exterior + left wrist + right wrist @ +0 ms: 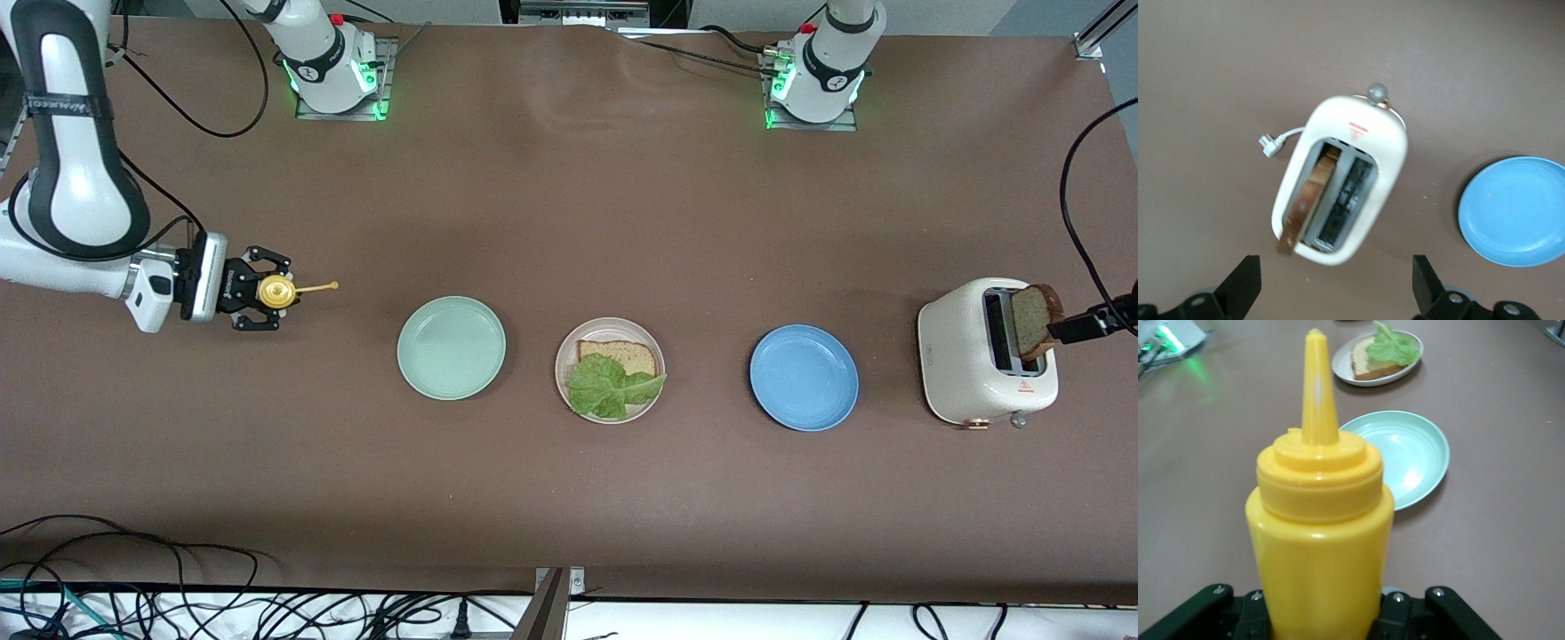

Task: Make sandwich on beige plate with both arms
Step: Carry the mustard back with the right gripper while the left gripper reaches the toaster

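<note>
Halfway there: one bread slice [620,356] and the lettuce [610,386] lie on the beige plate [565,369], the second slice [1034,318] pokes from the toaster [965,366] under the spread left tool [1335,288], while the right tool [263,291] pinches the yellow bottle [1319,533].

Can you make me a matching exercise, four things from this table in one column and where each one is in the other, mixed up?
1. lettuce leaf
2. second bread slice
3. yellow squeeze bottle
4. mint-green plate

A. in the white toaster
B. in the shut right gripper
C. between the bottle and the beige plate
D. on the first bread slice

Pairs: 1-D, 2-A, 3-B, 4-C
</note>
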Robot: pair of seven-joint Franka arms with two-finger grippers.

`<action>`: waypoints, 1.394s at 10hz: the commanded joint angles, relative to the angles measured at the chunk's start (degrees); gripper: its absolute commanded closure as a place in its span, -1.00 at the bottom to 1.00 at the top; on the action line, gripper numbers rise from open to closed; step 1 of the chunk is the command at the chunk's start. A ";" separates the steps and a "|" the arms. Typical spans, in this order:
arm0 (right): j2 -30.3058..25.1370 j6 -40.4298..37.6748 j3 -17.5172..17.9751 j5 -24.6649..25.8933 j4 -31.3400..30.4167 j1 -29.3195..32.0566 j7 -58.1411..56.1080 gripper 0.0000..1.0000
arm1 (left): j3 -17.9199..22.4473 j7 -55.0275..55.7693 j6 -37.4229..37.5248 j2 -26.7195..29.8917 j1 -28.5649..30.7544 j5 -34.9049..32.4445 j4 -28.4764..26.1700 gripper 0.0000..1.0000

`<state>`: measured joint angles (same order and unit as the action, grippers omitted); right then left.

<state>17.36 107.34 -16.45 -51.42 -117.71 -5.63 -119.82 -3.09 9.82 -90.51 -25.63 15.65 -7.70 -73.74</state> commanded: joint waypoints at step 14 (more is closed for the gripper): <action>14.46 -10.92 5.20 -14.41 -8.94 16.97 -38.82 0.11 | -0.77 -6.91 -1.42 -3.29 6.58 4.36 -7.54 -1.00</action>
<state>31.28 97.88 -12.59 -64.51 -127.04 9.66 -155.80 -3.33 4.55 -91.94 -32.07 21.46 -4.77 -77.33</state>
